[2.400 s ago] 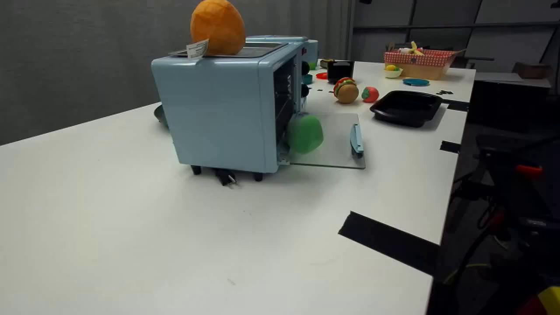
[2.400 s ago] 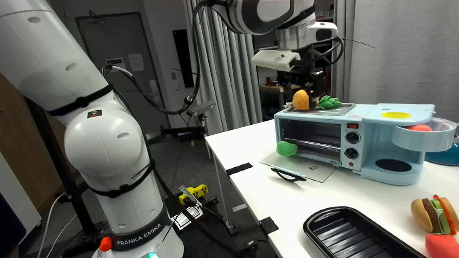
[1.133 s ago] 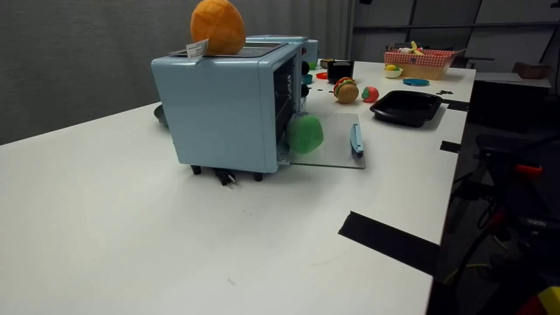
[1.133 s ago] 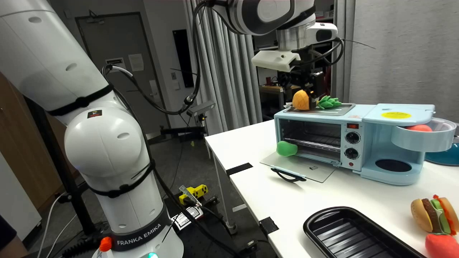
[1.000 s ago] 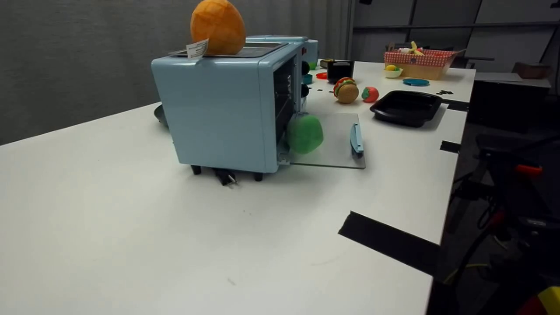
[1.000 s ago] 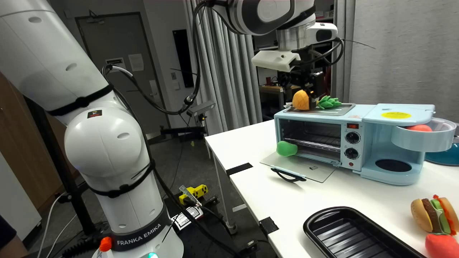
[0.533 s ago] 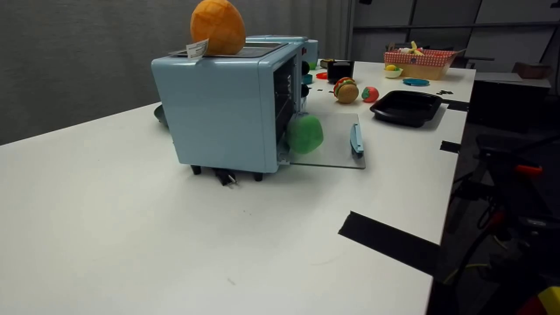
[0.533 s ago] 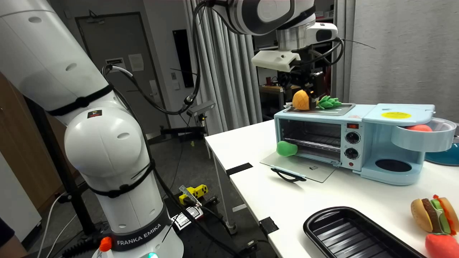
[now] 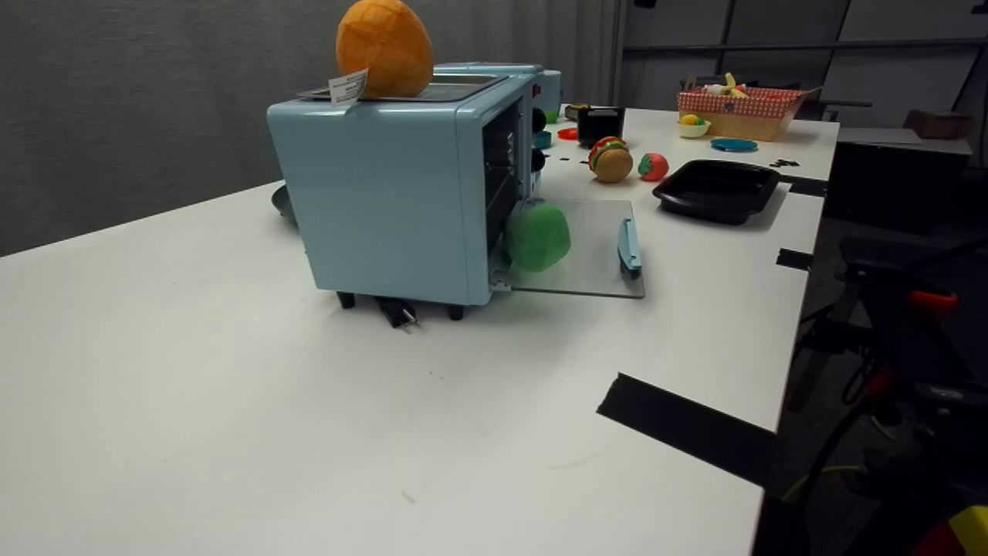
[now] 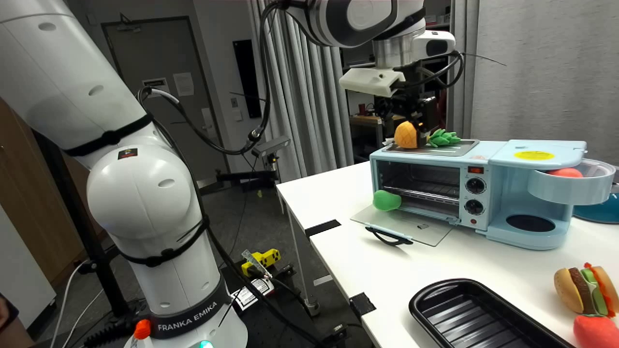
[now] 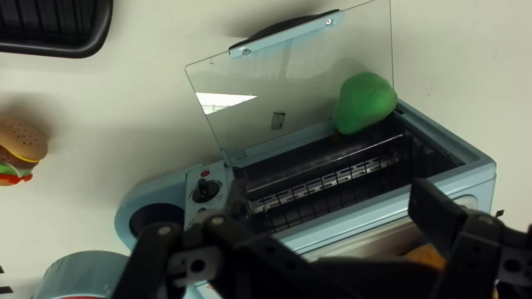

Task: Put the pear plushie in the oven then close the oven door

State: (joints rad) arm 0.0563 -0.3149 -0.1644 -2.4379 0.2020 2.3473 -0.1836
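Green and rounded, the pear (image 11: pixel 365 104) lies at the mouth of the light-blue oven (image 9: pixel 378 201), on the inner corner of the lowered oven door (image 11: pixel 299 89) — at 1 o'clock from the middle of that mouth in the wrist view. Its long axis there runs roughly from 1 to 7 o'clock, the narrower end toward 7. The gripper (image 11: pixel 330 195) hangs over the oven, its two fingers (image 11: pixel 434 214) wide apart. At 7 o'clock in an exterior view, a black band (image 10: pixel 187 316) round the arm's (image 10: pixel 140 191) base reads "FRANKA EMIKA". At 3 o'clock there, a yellow sticker (image 10: pixel 534 155) marks a blue lid (image 10: pixel 571 150) — too small to read, like the white tag (image 9: pixel 348 86) on the orange plushie (image 9: pixel 384 50) atop the oven. The white surface (image 9: pixel 309 401) carries everything.
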